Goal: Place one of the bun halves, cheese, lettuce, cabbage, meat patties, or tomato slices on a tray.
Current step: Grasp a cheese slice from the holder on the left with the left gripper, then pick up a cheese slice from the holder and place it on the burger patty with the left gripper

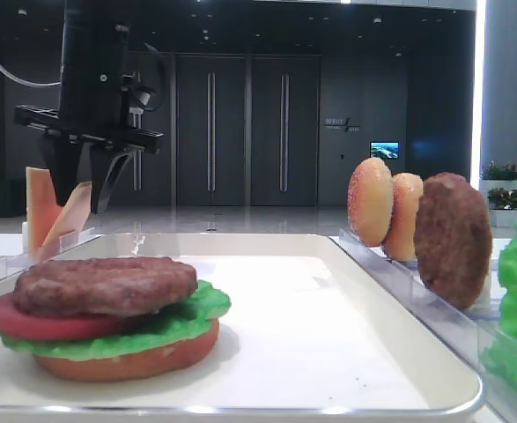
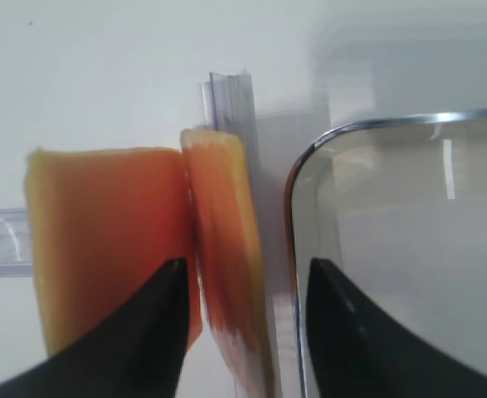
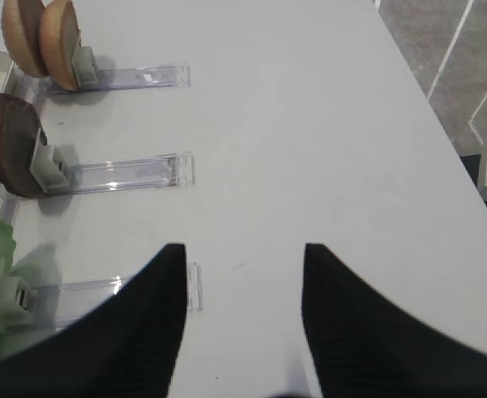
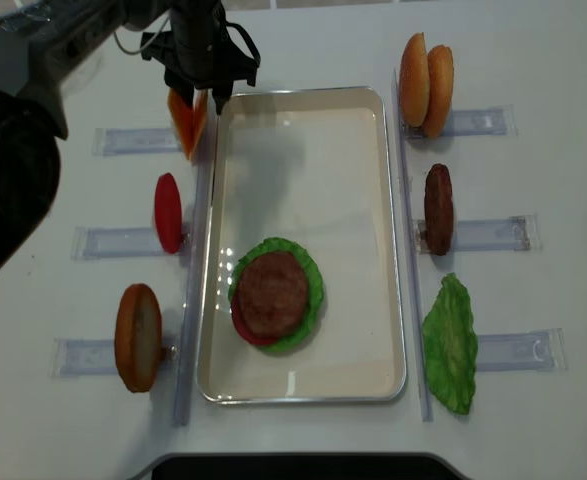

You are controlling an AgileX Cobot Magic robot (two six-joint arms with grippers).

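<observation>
One white table (image 4: 303, 40), dark-doored hall (image 1: 240, 132) behind; left gripper (image 2: 241, 274) straddling cheese (image 2: 226, 249), right gripper (image 3: 243, 257) wide.

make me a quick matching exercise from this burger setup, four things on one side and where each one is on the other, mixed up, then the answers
Things:
1. left gripper
2. right gripper
3. stack of bun, lettuce, tomato and patty
4. spare lettuce leaf

Places:
A. in the tray
B. over bare table, nothing between its fingers
C. in the rack right of the tray's near end
D. at the cheese slices beside the tray's far left corner

Pairs: 1-D, 2-B, 3-A, 4-C
</observation>
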